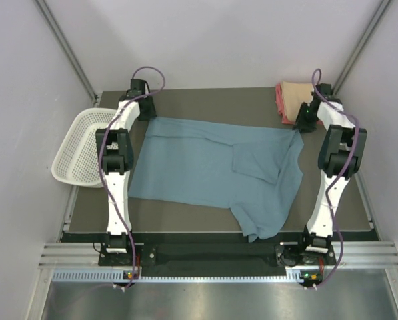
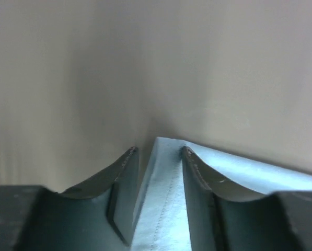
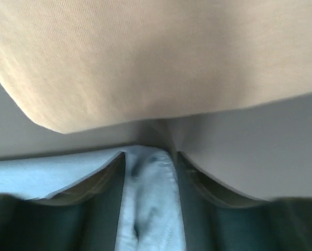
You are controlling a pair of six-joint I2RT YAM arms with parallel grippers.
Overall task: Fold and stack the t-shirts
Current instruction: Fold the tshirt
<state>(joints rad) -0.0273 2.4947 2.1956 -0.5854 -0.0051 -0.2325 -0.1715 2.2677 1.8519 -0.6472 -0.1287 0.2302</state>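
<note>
The blue-grey t-shirt (image 1: 205,167) is lying spread on the table (image 1: 185,217). The left gripper (image 2: 158,154) and right gripper (image 3: 148,157) are each opening around 1 far corner, the right's beside the folded peach t-shirt (image 3: 145,57).

The left claw (image 2: 159,151) is opening around a fold of the blue-grey shirt (image 2: 163,209). The cloth fills the narrow gap between its two dark fingers (image 2: 101,191), with a stitched seam running down the middle, and spreads off to the right in a smooth sheet. Behind it lies the grey, blurred table top.
</note>
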